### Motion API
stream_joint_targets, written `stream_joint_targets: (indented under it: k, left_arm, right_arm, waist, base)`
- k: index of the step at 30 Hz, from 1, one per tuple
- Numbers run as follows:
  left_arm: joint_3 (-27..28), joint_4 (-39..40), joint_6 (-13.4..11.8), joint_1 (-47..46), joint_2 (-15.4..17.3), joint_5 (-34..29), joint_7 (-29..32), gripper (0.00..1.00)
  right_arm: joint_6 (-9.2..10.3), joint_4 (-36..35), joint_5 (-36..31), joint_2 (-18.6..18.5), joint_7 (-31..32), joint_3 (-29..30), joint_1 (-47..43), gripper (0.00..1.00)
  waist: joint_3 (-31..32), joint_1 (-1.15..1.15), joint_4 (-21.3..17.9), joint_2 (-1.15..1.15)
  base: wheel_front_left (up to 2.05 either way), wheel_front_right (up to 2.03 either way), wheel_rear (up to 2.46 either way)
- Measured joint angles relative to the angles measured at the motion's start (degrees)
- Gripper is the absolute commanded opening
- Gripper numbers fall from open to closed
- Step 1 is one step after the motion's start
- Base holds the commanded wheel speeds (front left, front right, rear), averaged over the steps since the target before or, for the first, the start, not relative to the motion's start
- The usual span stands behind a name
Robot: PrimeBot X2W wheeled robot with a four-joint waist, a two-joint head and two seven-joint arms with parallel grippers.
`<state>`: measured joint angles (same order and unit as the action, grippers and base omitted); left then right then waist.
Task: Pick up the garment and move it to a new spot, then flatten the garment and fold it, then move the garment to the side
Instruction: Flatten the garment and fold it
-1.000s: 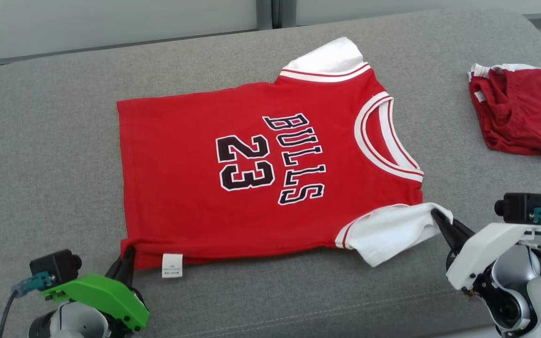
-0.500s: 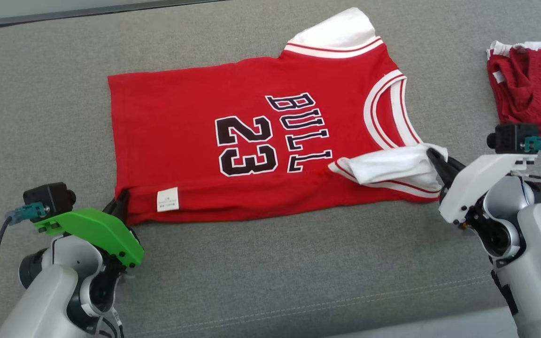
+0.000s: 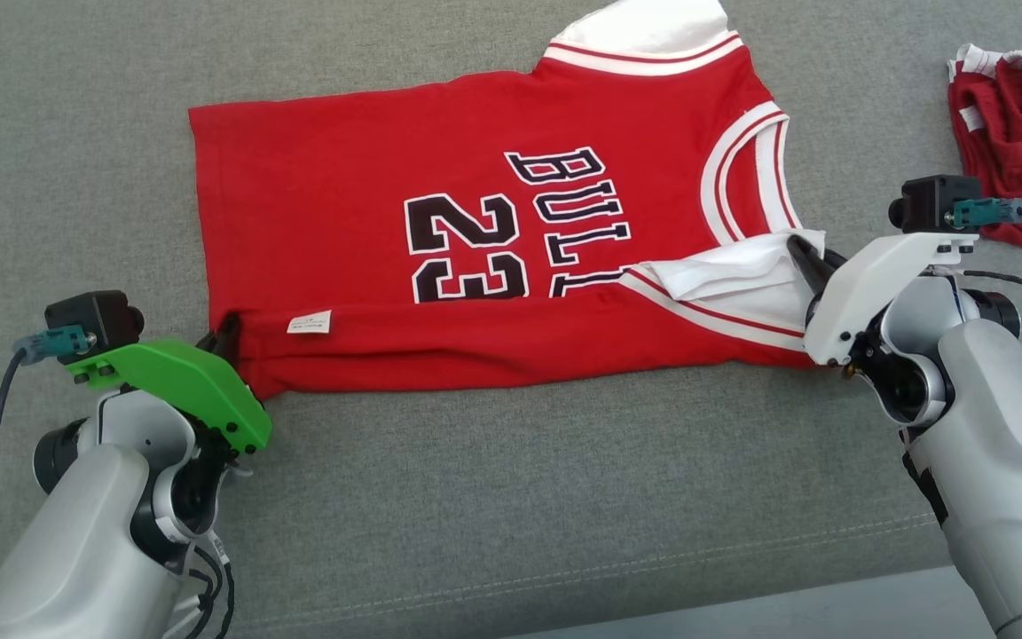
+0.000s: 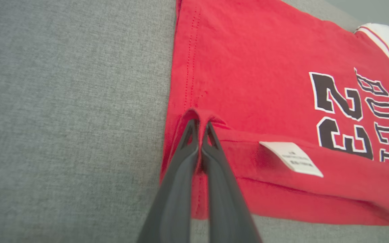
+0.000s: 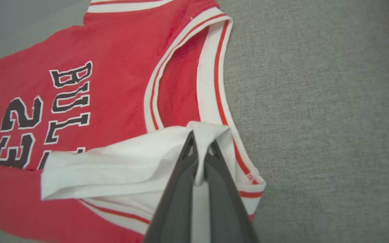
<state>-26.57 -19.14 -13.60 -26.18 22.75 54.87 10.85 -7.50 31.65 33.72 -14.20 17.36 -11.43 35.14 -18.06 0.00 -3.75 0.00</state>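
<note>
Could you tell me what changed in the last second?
The left end effector and right end effector carried the near edge of the red Bulls jersey away from the robot, folding its hem corner and white sleeve over the front. Both stayed shut on it; the crumpled red garment stayed put.

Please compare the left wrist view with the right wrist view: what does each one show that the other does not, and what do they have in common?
Left wrist view: the left gripper shut on the red hem corner, with the white care label beside it. Right wrist view: the right gripper shut on the folded-over white sleeve, next to the striped neckline. Shared: the red jersey, its number 23 and the grey cushion.
</note>
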Motion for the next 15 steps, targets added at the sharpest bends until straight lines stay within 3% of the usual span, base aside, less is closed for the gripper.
stream_joint_targets:
  k: [1, 2, 8, 15]
  left_arm:
    - [0.01, -0.31, -0.01, -0.36, -0.10, 0.00, 0.00, 0.60]
    - [0.05, -0.49, 0.00, -0.64, -0.14, -0.05, -0.23, 1.00]
    - [0.57, -0.45, 0.65, -1.46, -0.25, -0.59, -2.89, 1.00]
    - [1.02, 2.36, 0.62, 1.49, 1.26, -1.30, -5.45, 1.00]
  right_arm:
    - [0.00, 1.02, 0.02, 0.02, -0.47, -0.18, 0.68, 0.50]
    - [0.00, 2.24, 0.23, 0.22, -0.96, -0.08, 1.35, 1.00]
    - [0.00, 6.13, 1.13, 0.85, -5.39, -0.02, 4.39, 1.00]
    - [0.00, 6.01, 3.83, -0.60, -10.62, 0.80, 5.04, 1.00]
  waist:
    - [-0.01, 0.00, 0.02, 0.00]
    - [0.00, 0.00, 0.00, 0.00]
    - [0.63, 0.00, 0.01, 0.00]
    - [2.35, 0.00, 0.04, 0.00]
  base:
    - [0.00, 0.00, 0.00]
    - [0.00, 0.00, 0.00]
    - [0.00, 0.00, 0.00]
    - [0.00, 0.00, 0.00]
